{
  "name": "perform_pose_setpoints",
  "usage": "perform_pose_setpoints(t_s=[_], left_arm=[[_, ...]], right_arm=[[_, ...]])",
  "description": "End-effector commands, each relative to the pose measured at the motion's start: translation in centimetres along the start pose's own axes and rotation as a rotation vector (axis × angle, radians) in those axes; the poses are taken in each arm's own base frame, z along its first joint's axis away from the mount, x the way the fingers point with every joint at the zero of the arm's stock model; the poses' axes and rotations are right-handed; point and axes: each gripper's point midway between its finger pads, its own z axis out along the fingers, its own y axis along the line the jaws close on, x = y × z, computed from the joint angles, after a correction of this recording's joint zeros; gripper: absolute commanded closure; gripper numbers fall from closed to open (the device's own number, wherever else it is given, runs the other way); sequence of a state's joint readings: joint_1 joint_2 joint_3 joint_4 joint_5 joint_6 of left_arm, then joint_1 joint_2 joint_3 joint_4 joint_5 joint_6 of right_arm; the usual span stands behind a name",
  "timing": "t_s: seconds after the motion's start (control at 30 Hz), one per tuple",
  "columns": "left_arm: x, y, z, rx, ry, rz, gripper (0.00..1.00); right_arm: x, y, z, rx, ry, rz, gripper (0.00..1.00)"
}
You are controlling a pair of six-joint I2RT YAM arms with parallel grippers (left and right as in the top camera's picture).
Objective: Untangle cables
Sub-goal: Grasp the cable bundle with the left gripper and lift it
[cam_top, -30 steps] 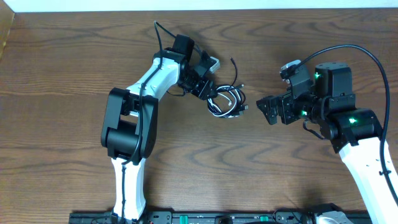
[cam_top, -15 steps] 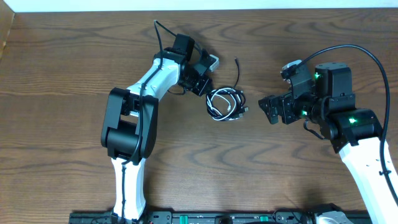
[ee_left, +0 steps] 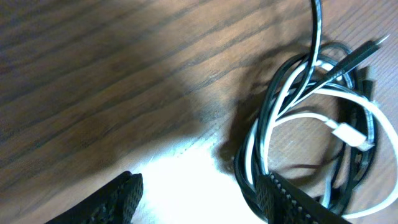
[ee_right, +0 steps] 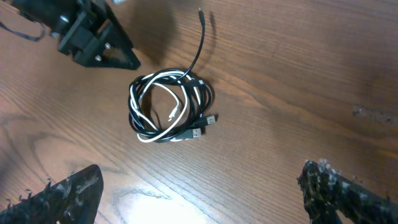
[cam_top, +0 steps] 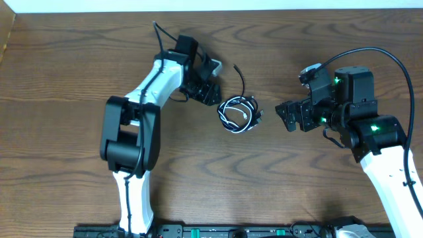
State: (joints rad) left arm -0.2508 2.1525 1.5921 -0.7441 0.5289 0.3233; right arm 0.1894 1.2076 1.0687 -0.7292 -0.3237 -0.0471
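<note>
The cables [cam_top: 239, 111], a light, limp coil of white and black cords, lie between my left claw [cam_top: 210, 94] and right claw [cam_top: 284, 116], both open and empty, and I judge the loose black tail [ee_right: 203, 38] on the far side the easiest hold.

The left arm [cam_top: 155, 82] and right arm [cam_top: 393, 172] pair white shells with bulky black joints, the right one carrying small green lights [cam_top: 375, 127] and a thick black cable [cam_top: 370, 49], its fingers [ee_right: 68, 193] seemingly knobbly black rubber.
</note>
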Motion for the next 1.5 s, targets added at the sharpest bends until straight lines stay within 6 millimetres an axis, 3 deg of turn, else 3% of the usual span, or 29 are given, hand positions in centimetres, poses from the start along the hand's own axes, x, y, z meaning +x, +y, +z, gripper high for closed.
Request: perform_pose_setpoints(t_s=[0.0, 0.3, 0.57, 0.73, 1.03, 1.1, 1.3, 1.47], left_arm=[[-0.6, -0.8, -1.9, 0.002, -0.028, -0.039, 0.36], [2.4, -2.5, 0.9, 0.042, 0.054, 0.009, 0.36], [2.9, -4.1, 1.8, 0.073, 0.080, -0.037, 0.36], [3.4, -4.1, 2.1, 0.074, 0.092, -0.073, 0.36], [6.4, -5.1, 5.4, 0.093, 0.197, -0.098, 0.36], [6.3, -5.1, 5.6, 0.083, 0.191, -0.118, 0.41], [6.0, -3.5, 5.7, -0.001, 0.181, -0.113, 0.89], [4.4, -2.0, 4.8, -0.054, 0.131, -0.006, 0.93]], right_arm=[[-0.8, 0.1, -0.3, 0.002, -0.017, 0.000, 0.02], [-0.9, 0.1, -0.3, 0.006, -0.023, -0.003, 0.01], [-1.3, 0.1, -0.3, 0.006, -0.038, -0.007, 0.01], [-1.2, 0.1, -0.3, 0.006, -0.034, -0.005, 0.01], [-1.5, 0.0, -0.3, 0.007, -0.047, -0.010, 0.01], [-1.5, 0.0, -0.3, 0.007, -0.048, -0.010, 0.01], [-1.5, 0.1, -0.3, 0.007, -0.047, -0.010, 0.01], [-1.5, 0.1, -0.3, 0.005, -0.048, -0.010, 0.01]])
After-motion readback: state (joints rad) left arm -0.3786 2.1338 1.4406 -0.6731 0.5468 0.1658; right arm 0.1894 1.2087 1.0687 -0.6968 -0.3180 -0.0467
